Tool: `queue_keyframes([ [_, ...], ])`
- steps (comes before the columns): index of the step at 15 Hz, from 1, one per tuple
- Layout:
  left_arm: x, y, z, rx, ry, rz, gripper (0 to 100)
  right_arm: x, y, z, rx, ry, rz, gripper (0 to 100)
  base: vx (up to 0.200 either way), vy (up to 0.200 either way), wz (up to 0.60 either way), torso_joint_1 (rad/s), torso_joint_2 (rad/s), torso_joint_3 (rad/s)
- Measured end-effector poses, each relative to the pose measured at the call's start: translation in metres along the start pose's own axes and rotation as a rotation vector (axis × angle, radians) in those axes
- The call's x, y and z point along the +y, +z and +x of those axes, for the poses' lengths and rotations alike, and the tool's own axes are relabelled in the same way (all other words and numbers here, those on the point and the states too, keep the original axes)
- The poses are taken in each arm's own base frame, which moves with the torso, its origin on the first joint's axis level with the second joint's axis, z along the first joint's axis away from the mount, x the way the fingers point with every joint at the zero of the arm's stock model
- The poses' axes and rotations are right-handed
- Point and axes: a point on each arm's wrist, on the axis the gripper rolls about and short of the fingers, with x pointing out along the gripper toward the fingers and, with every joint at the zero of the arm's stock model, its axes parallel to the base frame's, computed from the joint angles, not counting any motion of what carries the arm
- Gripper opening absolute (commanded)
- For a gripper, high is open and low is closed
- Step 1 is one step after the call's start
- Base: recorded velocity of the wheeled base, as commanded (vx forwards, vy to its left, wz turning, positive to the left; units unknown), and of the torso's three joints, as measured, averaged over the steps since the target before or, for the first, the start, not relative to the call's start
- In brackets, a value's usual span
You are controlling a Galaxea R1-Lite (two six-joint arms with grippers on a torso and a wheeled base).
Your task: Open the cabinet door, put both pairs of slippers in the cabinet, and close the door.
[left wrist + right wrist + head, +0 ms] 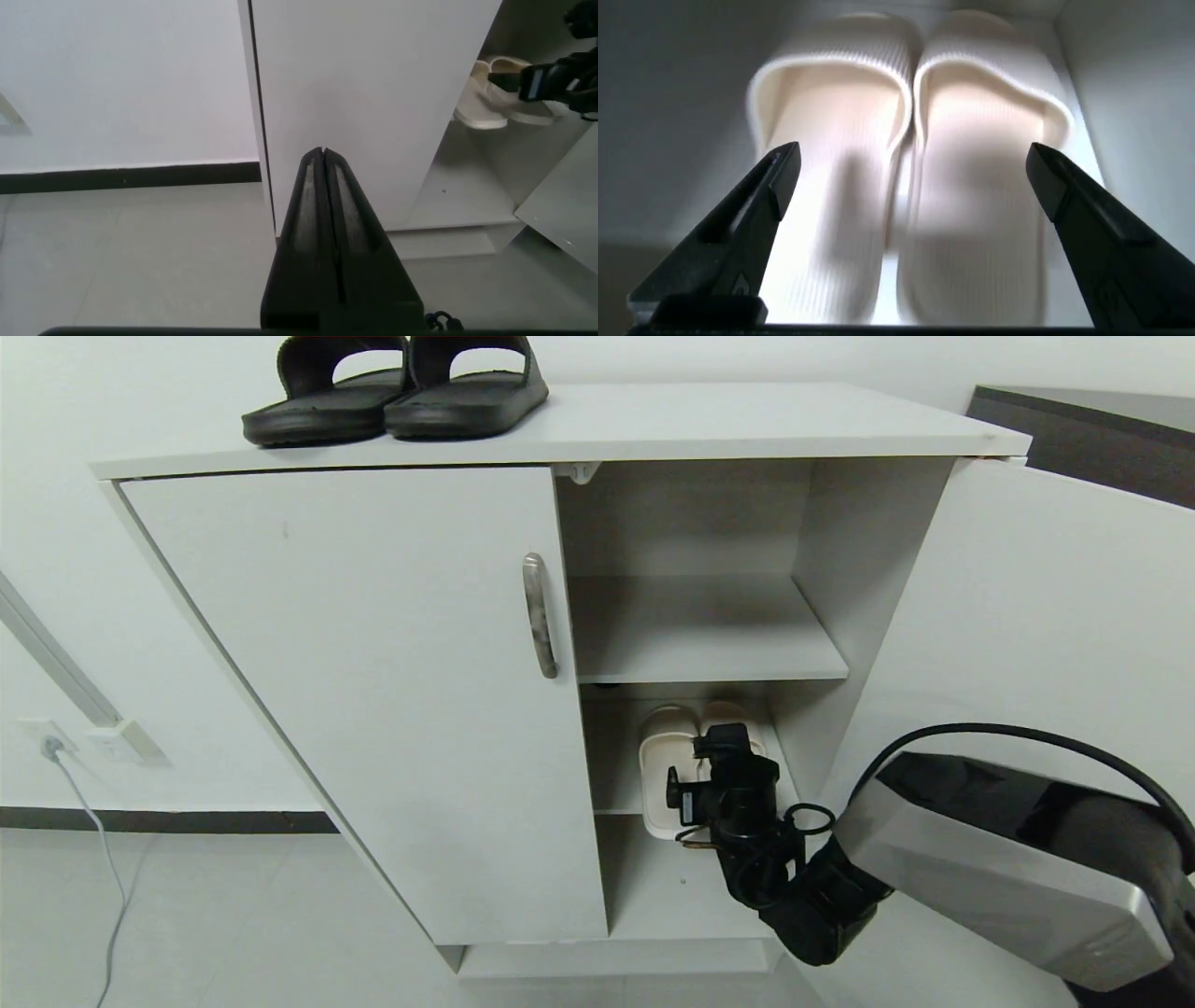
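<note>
At lower centre-right of the head view, the right gripper [719, 747] sits inside the cabinet [747, 425]. Its jaws are spread wide either side of the cream slippers [906, 187] on the middle shelf, so the pair looks set down, not gripped. The black slippers [397, 387] lie at upper left on the cabinet top. The left gripper [322, 154] is clenched on nothing.

Head view's top edge crops the black slippers [448, 409].

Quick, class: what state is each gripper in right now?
Left gripper: shut, holding nothing.
Right gripper: open, its fingers either side of the cream slippers.
</note>
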Motion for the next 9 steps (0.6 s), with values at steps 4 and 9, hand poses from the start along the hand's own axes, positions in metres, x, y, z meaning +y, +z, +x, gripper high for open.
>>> queue_keyframes([
  [4,0.0,0.0,0.0,0.0,-0.002,0.0,0,-0.001,0.003,-0.047,0.008,0.058,-0.014,100,0.0,0.0,0.0,0.0,0.0,0.0],
  [9,0.0,0.0,0.0,0.0,-0.001,-0.003,0,-0.004,0.011,-0.06,-0.004,0.064,-0.007,100,-0.04,0.0,0.0,0.001,0.0,0.0],
])
